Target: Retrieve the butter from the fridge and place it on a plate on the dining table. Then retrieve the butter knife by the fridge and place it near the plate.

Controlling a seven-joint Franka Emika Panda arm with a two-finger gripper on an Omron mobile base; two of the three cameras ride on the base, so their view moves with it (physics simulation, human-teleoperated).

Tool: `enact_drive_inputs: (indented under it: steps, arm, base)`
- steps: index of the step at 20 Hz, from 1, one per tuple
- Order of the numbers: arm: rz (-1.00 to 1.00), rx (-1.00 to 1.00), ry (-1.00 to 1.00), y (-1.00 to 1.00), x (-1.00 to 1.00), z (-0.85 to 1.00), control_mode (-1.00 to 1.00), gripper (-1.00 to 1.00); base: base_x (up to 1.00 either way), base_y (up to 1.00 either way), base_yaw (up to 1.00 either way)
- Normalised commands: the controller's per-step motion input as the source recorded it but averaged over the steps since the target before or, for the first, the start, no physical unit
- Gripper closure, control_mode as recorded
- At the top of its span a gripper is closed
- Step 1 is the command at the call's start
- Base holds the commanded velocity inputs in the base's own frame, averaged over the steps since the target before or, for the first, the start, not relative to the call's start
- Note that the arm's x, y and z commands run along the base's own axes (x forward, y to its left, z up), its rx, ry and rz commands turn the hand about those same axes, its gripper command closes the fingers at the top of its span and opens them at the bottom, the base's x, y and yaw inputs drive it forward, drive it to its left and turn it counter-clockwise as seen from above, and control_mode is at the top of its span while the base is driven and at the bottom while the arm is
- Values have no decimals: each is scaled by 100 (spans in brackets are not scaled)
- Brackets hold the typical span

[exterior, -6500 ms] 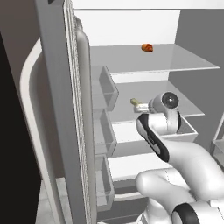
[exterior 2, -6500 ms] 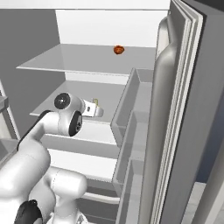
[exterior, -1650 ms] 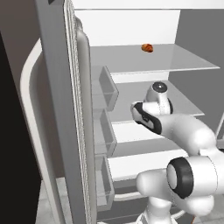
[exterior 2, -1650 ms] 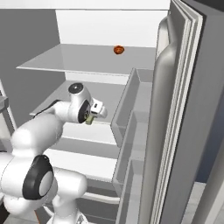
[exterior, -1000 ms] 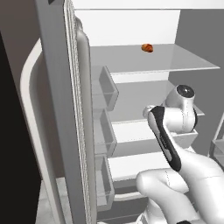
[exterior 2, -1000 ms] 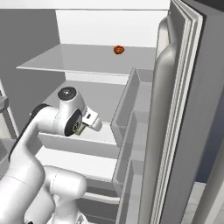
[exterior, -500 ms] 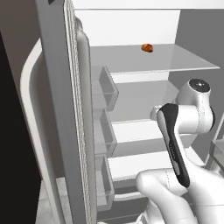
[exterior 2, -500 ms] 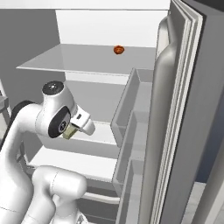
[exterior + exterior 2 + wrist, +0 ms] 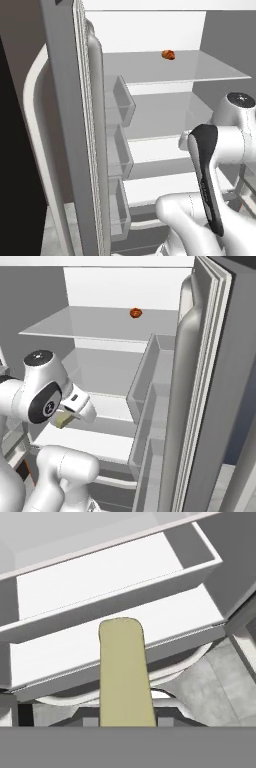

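Change: I see the arm has swung back out of the fridge (image 9: 150, 100) | gripper (image 9: 64, 417) pinching the butter (image 9: 124, 672), clear of the shelf it sat on | reddish round item (image 9: 135, 313) stays on top shelf | next: carry to plate.

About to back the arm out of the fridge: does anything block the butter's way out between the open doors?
Nothing visible does. The butter is held in the gripper, already in front of the fridge shelves. The door bins stand off to the side. The plate and table are out of view, so the rest of the route can't be judged.
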Motion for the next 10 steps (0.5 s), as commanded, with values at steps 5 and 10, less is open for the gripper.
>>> enact_drive_inputs:
  steps: [5, 10]
  arm:
    - [0, -1, -7, 20, -57, 19, -100, 100]
    - [0, 0, -1, 17, -20, 30, -100, 100]
  base:
    - [0, 0, 0]
    - [0, 0, 0]
